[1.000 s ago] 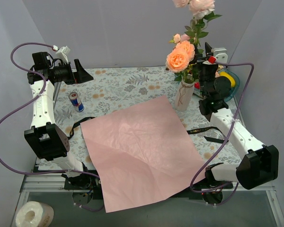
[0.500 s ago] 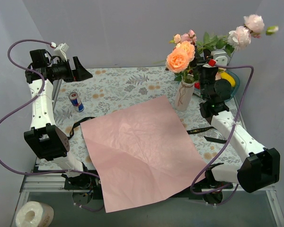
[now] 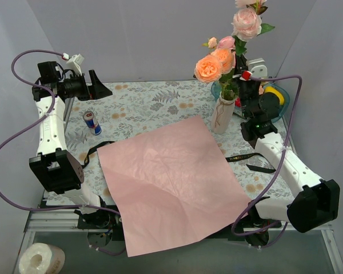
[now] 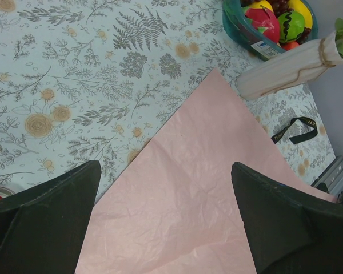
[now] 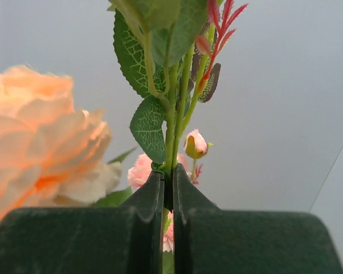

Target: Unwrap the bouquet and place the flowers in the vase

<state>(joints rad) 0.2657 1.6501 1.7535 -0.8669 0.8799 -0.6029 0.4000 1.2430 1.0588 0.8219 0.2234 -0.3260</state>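
On the floral-print table (image 3: 148,105) the pink paper (image 3: 171,182) lies flat. Beside it, the white vase (image 3: 221,117) holds the flowers (image 3: 208,67). A crooked push down could tip that narrow vase. The right gripper (image 5: 167,178), raised above it, pinches one stem (image 5: 171,131) tight. The left gripper (image 4: 166,171) hovers high at far left, gaping and empty.
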